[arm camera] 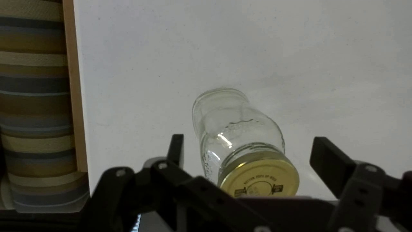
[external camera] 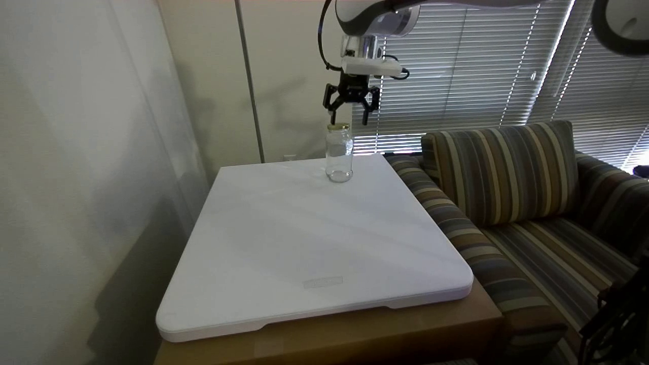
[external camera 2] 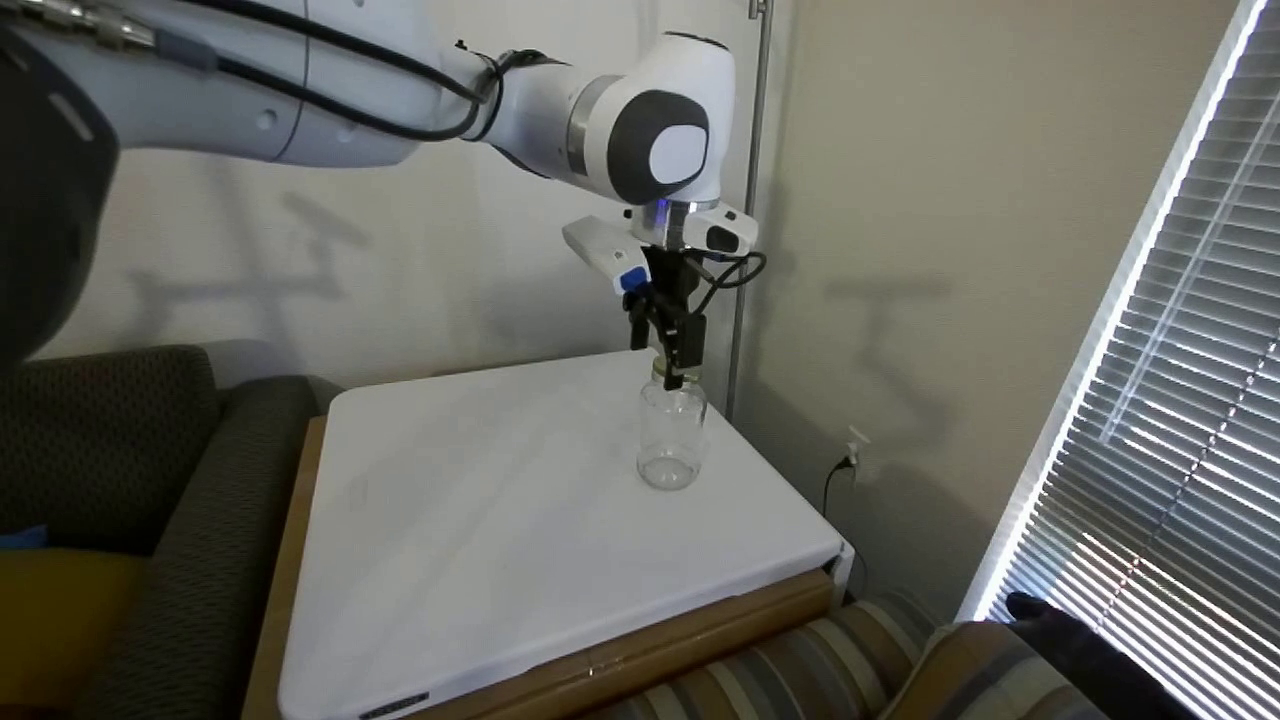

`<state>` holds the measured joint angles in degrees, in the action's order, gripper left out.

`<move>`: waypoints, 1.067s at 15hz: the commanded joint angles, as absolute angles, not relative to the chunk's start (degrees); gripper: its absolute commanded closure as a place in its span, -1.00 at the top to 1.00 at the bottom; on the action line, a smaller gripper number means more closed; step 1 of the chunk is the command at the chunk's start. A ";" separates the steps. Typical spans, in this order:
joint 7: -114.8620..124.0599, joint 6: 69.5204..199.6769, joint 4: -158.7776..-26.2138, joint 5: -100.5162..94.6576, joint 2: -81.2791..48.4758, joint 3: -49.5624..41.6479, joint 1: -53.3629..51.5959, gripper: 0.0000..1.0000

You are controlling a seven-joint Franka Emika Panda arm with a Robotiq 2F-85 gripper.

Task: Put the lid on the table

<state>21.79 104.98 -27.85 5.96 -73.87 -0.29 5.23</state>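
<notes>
The lid (arm camera: pixel 260 180) (on its jar (arm camera: pixel 241 129)) seemingly sits between parted fingers (arm camera: pixel 333 167).

Striped sofa (external camera: pixel 527 241) before backlit window blinds (external camera: pixel 456 76); pale walls (external camera: pixel 76 132) shadowed.

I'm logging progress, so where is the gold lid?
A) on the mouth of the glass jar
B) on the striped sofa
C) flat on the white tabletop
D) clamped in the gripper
A, since the wrist view shows the gold lid capping the glass jar, with the gripper open.
</notes>
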 commanded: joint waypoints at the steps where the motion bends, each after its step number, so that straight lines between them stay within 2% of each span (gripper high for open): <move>1: 23.88 102.76 -28.45 4.51 -72.38 -1.77 3.96 1.00; 7: 27.72 100.75 -28.43 1.07 -70.29 -4.22 1.67 1.00; 16: 26.85 106.03 -27.25 0.11 -71.16 -4.05 2.19 1.00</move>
<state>27.47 104.19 -27.53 -0.06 -70.82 -4.18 1.61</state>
